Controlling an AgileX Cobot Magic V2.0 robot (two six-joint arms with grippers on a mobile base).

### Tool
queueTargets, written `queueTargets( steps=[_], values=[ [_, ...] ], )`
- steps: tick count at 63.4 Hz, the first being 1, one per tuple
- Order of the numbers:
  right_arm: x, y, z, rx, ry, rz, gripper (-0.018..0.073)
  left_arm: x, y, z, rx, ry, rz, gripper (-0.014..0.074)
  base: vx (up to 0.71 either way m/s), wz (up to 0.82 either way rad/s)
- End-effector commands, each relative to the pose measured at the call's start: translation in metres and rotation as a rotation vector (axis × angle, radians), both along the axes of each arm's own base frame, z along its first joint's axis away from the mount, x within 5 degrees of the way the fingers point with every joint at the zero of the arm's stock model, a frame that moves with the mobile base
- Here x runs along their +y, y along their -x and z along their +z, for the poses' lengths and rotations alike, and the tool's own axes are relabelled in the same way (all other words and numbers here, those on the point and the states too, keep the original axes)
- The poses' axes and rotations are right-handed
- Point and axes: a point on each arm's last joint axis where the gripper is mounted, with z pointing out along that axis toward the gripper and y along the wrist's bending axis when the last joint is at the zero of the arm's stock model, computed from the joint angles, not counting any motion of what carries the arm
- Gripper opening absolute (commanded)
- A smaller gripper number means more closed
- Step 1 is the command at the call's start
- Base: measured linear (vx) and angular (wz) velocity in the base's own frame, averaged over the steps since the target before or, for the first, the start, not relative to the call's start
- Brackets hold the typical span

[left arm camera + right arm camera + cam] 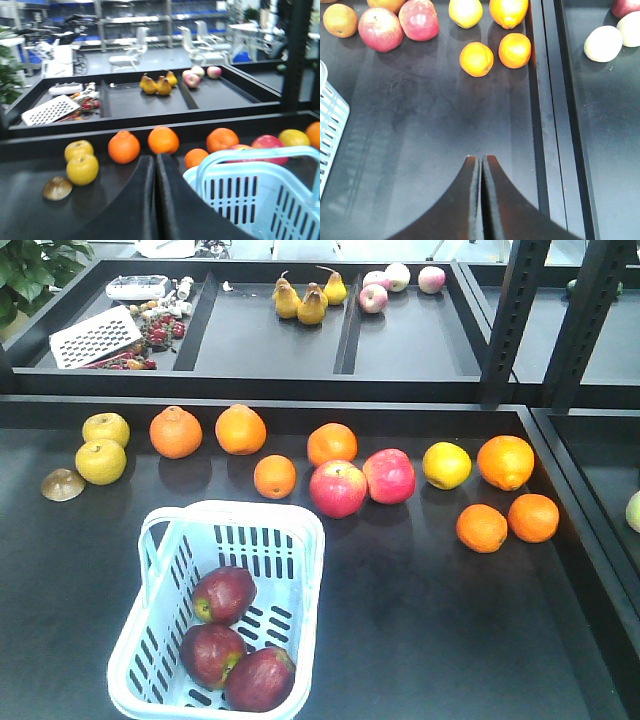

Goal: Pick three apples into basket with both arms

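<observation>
We see the three apples [232,638] lying together in the basket [297,532], so the picking looks finished. Our left gripper [155,161] and right gripper [481,162] hold nothing, jaws pressed together, since nothing seems left to grasp.

Bright overhead light, soft shadows, mild blur

The three apples [236,636] lie in the basket [290,525], near the table's [420,610] front-left, before a fruit row.

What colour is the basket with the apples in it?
Pale blue-white basket, seen best in the exterior front-facing view.
</observation>
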Motion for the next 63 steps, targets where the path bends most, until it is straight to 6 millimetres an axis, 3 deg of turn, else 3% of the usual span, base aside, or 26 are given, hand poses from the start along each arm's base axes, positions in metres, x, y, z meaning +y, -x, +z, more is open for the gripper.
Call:
queueTargets(
  steps=[1, 22, 63],
  values=[
    [-0.002, -0.002, 0.011, -0.083, 0.012, 0.004, -0.0008, 0.002, 0.006, -0.004, -0.119, 0.071, 0.026, -0.0008, 0.0, 0.0],
    [-0.002, -0.002, 0.01, -0.072, 0.014, 0.001, -0.0008, 0.006, 0.01, -0.056, -0.167, 0.119, 0.093, -0.0006, 0.0, 0.0],
    [-0.002, -0.002, 0.01, -0.073, 0.014, 0.002, -0.0008, 0.006, 0.01, -0.059, -0.127, 0.113, 0.107, -0.0006, 0.0, 0.0]
  ],
)
